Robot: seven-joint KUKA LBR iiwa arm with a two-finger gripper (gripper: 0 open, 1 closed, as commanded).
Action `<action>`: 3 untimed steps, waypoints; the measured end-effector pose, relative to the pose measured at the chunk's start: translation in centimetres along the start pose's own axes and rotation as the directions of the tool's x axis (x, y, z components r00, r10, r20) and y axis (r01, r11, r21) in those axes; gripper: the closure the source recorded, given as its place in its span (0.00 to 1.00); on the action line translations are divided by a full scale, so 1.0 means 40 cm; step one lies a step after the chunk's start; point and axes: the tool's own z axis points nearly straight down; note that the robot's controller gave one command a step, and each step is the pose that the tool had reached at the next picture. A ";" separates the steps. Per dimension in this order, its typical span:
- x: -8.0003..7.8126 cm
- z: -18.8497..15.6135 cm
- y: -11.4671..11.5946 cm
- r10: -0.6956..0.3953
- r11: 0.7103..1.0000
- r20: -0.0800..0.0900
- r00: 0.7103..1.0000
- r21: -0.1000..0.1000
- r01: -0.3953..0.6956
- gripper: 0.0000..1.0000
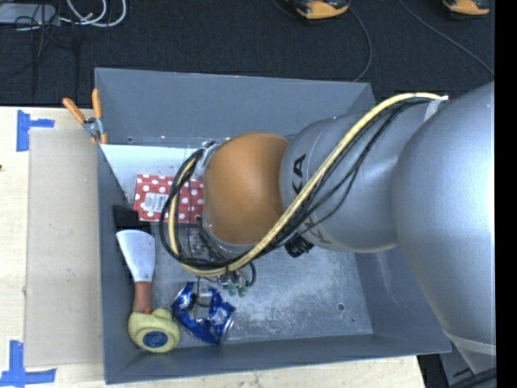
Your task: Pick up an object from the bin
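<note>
Camera view. The arm point(380, 184) enters from the right and bends down into the bin point(242, 95). Its orange wrist cover point(242, 188) sits over the left-centre of the floor, with cables looped round it.

The gripper point(220, 286) hangs beneath that cover, low toward the front-left. The cover masks it from above, so I cannot tell how far open it is or whether it has hold of anything.

It is over a crushed blue metal can point(203, 314), probably just clear of it. The wrist points straight down there, which suits a top-down grasp on a crushed thing.

Neighbours crowd the left wall:
- A yellow tape roll point(153, 330) lies in the front-left corner, just beside the can.
- A paintbrush lies along the wall, its brown handle meeting the roll.
- A red white-dotted box point(161, 196) lies behind, partly under the cover.

Judgement: the roll is close enough to be nudged during a grasp.
</note>
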 end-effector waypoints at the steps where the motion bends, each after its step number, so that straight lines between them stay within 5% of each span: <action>1: 0.036 0.057 -0.032 -0.085 0.996 0.007 0.996 -0.003 0.085 0.00; 2: 0.079 0.137 -0.097 -0.346 0.938 -0.009 0.938 -0.001 0.346 0.00; 3: 0.060 0.181 -0.089 -0.270 0.963 0.001 0.963 0.000 0.270 1.00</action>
